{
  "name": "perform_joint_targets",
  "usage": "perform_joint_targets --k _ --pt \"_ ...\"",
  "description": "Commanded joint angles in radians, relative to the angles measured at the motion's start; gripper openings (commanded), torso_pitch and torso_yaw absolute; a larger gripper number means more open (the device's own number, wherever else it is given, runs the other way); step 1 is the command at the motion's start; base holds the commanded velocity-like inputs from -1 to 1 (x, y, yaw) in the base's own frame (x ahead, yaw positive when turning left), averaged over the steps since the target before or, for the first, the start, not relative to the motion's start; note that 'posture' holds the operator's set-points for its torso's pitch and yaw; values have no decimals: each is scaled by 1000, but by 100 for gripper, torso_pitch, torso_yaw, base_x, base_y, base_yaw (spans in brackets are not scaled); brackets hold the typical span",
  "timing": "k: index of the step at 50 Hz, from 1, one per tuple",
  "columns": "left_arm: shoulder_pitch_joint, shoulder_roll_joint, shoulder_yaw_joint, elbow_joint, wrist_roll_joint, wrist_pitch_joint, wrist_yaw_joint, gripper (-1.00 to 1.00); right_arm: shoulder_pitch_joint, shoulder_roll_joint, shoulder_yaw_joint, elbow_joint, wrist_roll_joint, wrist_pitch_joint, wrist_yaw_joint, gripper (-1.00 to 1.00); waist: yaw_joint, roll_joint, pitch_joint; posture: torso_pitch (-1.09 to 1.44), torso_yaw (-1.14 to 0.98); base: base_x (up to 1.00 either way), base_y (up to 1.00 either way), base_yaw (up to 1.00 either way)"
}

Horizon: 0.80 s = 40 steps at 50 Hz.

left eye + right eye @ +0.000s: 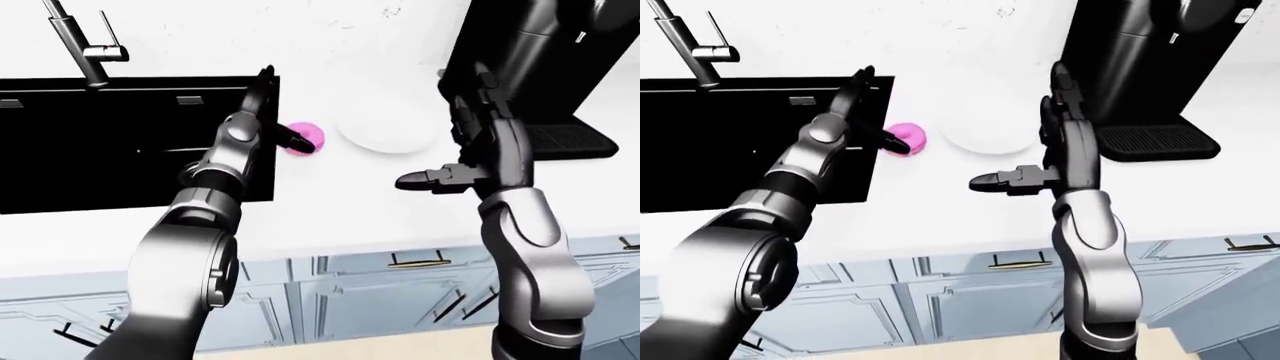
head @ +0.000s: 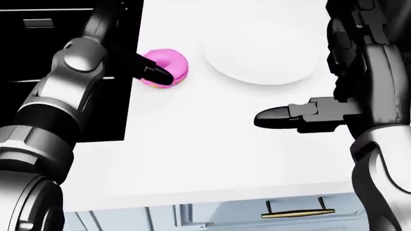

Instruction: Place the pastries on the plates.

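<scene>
A pink-iced doughnut [image 2: 170, 65] lies on the white counter, just right of the black sink's edge. A white plate [image 2: 260, 55], hard to tell from the counter, sits to the doughnut's right with nothing on it. My left hand [image 2: 151, 67] is open: its dark thumb [image 2: 157, 75] rests against the doughnut's lower left side, and the other fingers point up along the sink edge. My right hand [image 2: 302, 72] is open below and right of the plate, thumb [image 2: 273, 118] pointing left, fingers upright, holding nothing.
The black sink [image 2: 38, 48] fills the left of the head view, with a faucet [image 1: 85, 45] above it in the eye views. A black coffee machine [image 1: 540, 60] stands right of the plate. The counter edge and cabinet drawers with handles [image 2: 295, 209] run below.
</scene>
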Motion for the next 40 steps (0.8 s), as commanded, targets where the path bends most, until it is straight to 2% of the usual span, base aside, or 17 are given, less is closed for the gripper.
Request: perform_joint_targets --k 1,9,15,29,32,34,36,37,40 --pt "-48 9 2 -40 6 -26 8 100 -24 -9 -10 -30 -2 -32 -2 100 -1 0 -30 0 0 0 0 0" --pt "-32 -9 3 -30 32 -24 -7 100 -13 -19 -26 -73 12 3 3 100 0 0 -32 0 0 0 0 0" --pt "-6 -17 -19 -31 70 -9 -57 100 -18 -20 -23 -69 12 3 1 100 -2 0 -33 0 0 0 0 0" --pt "10 -36 -18 -26 112 4 -70 100 -20 -24 -30 -78 16 13 2 100 -3 -2 -28 0 0 0 0 0" --pt "11 -40 -18 -24 116 3 -68 81 -17 -22 -25 -72 13 4 0 100 -2 -2 -26 0 0 0 0 0" --pt "15 -43 -21 -24 122 3 -73 55 -17 -21 -26 -70 13 2 -1 100 -3 -3 -25 0 0 0 0 0" --pt "19 -45 -24 -23 131 6 -74 48 -15 -21 -25 -67 12 -2 -1 100 -2 -3 -24 0 0 0 0 0" --pt "20 -45 -25 -23 133 7 -73 35 -13 -20 -25 -67 11 -5 -2 100 -2 -3 -24 0 0 0 0 0" --pt "21 -48 -26 -23 140 9 -79 23 -12 -17 -21 -61 8 -13 -3 100 -1 -3 -24 0 0 0 0 0"
